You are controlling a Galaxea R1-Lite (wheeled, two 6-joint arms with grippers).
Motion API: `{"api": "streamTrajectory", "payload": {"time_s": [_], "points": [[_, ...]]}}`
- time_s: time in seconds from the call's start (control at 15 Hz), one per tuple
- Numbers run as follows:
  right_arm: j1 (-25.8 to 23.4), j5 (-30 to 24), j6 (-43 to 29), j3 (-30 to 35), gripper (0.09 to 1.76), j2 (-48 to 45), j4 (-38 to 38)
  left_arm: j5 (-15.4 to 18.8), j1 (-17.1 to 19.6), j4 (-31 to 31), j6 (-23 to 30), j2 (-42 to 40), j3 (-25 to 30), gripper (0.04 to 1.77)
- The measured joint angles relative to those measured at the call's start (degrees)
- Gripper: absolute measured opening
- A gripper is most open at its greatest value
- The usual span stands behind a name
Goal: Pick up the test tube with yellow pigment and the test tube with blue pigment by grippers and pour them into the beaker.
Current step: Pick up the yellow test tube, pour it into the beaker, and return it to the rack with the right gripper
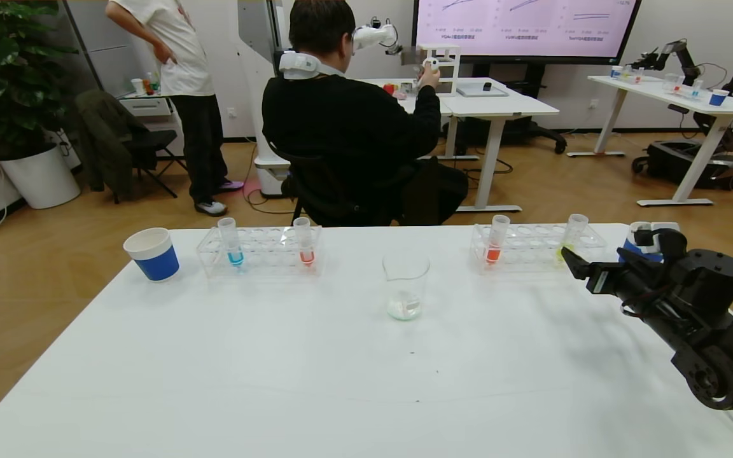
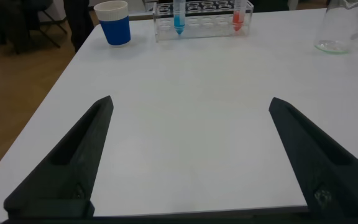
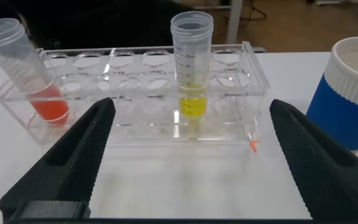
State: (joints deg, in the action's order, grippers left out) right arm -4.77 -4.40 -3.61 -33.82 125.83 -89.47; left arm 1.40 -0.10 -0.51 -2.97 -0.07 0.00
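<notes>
Though unheld, yellow tube (image 3: 191,74) before open right hand (image 3: 188,162)

Bare table between right pincer (image 3: 188,155) and yellow tube (image 3: 192,68); blue cup (image 3: 347,93) close alongside.

Little can be read anywhere. The test tube with yellow pigment (image 3: 192,71), standing in the clear rack (image 3: 135,127) on the right of the tabletop, carries a printed graduation scale down its wall; the top mark seems to read "40ml", though the small print is hard to make out, and the figures beneath it are too small to tell. Far across the room, the wall screen (image 1: 525,25) shows line charts with small captions under them and a figure near its upper right corner, none of them legible. The blue-and-white paper cups (image 1: 152,254) show no lettering.
</notes>
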Motion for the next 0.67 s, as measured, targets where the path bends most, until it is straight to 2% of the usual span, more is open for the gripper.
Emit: {"api": "streamTrajectory", "payload": {"time_s": [0.67], "points": [[0.0,-2.3,0.2,-17.0,1.74,8.4,2.0,0.0,0.0,0.0,0.0,0.0,0.0,1.75]]}}
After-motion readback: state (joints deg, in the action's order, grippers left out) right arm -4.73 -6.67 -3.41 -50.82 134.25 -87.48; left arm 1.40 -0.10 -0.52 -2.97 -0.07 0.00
